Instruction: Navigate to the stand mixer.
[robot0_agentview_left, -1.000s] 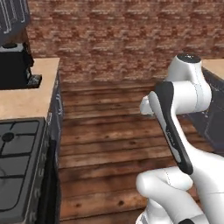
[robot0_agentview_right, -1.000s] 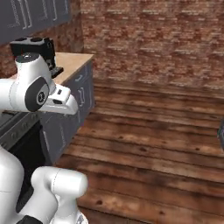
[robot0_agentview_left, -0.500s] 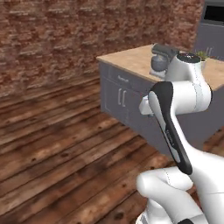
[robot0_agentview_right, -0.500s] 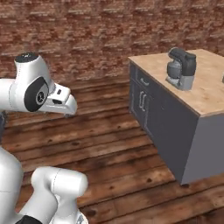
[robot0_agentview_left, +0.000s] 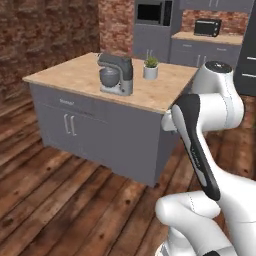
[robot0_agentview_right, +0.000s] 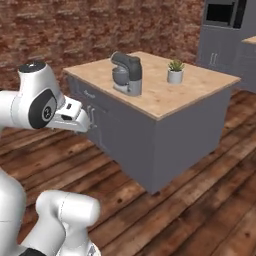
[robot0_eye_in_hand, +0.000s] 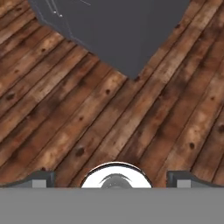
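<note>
Nearest the cameras, the white arm (robot0_agentview_left: 200, 140) is folded above its base, and the fingers (robot0_eye_in_hand: 111, 178) are pointed down at the wooden floor (robot0_eye_in_hand: 65, 118); the two tips are seen spread wide apart at the bottom of the hand view, with nothing held between them. Just beyond, a corner of the grey island cabinet (robot0_eye_in_hand: 122, 35) is met, and its doors (robot0_agentview_left: 70, 125) are faced toward the robot. On top of it, the wooden bench (robot0_agentview_right: 160, 95) is laid out, and the stand mixer (robot0_agentview_left: 116, 74) is set near its front edge, well apart from the fingers, ahead and above them and a little to the left. Its long head is seen running roughly across the left view, over the bowl. A small potted plant (robot0_agentview_left: 150, 68) is placed just beside it, further back. Furthest off, a toaster (robot0_agentview_left: 207, 27) oven is stood on the rear counter. A short drive forward is judged to be left.
</note>
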